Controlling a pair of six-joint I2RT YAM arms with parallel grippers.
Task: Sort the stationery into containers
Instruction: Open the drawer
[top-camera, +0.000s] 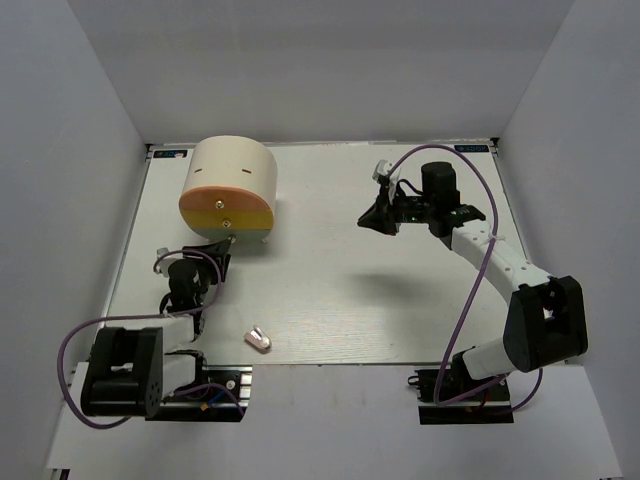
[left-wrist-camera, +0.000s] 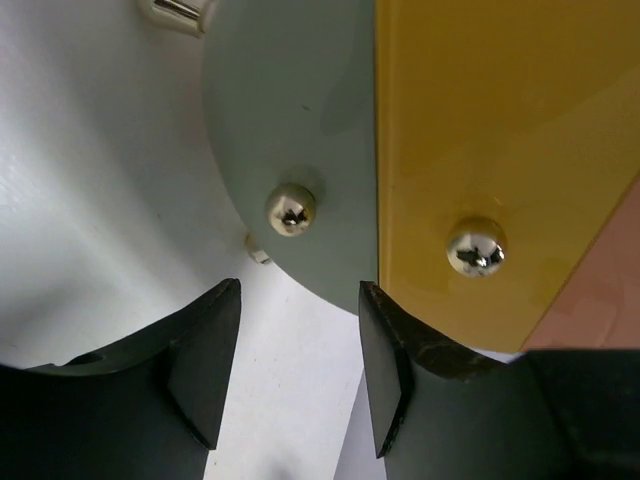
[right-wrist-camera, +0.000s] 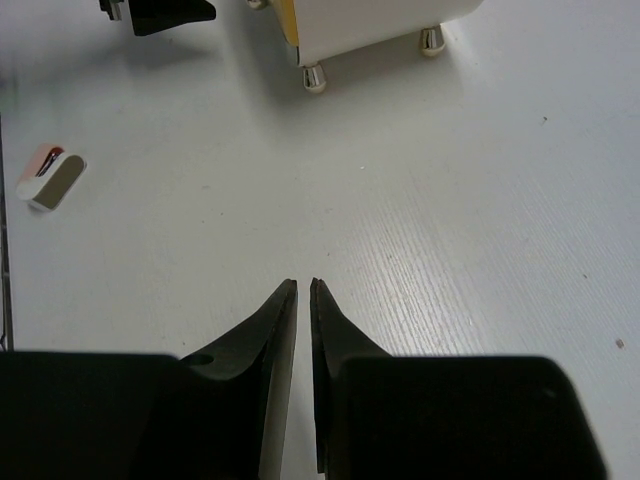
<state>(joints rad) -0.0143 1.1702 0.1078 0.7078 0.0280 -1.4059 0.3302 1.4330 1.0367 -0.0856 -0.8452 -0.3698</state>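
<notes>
Our left claw (left-wrist-camera: 300, 330) stands about half open and empty right at the face of the box (top-camera: 235, 170), with a small knob (left-wrist-camera: 290, 212) just ahead of its gap. We judge that closing off-centre could slip off that shiny knob or shove the box along the counter (top-camera: 350, 300). Our right claw (right-wrist-camera: 303, 290), nearly shut on nothing, hangs well apart, and the stapler (top-camera: 259, 340) lies loose near the counter's near edge, where the left arm might knock it.

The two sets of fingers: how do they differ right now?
The left gripper has its fingers apart; the right gripper has them nearly touching. The left gripper sits close to the box, at its grey-green drawer; the right gripper hangs over the table, away from the box. Both are black and hold nothing.
</notes>
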